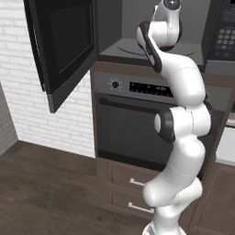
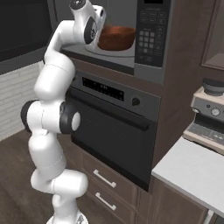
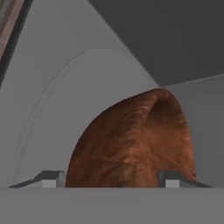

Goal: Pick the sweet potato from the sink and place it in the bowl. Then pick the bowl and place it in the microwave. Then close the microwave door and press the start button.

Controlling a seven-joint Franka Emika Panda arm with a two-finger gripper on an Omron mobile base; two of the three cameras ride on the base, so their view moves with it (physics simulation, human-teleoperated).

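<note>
There is one bowl (image 2: pixel 116 38), standing on the one round glass turntable (image 2: pixel 114 51) inside one microwave (image 2: pixel 151 39), which has one door (image 1: pixel 62 43) swung open and one keypad (image 2: pixel 148 38). Below it sits one oven (image 2: pixel 114 129) with two knobs (image 1: pixel 115 84), one display strip (image 2: pixel 103 89) and one bar handle (image 2: pixel 109 110), above two drawers (image 2: pixel 105 180) with one handle each. One coffee machine (image 2: pixel 208 116) stands on one counter (image 2: pixel 192 173).

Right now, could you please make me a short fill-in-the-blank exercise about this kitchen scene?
1. The bowl sits inside the ____.
2. The microwave door is ____.
3. The bowl rests on the round glass ____.
4. Directly below the microwave is the ____.

Missing words: microwave; open; turntable; oven
</note>
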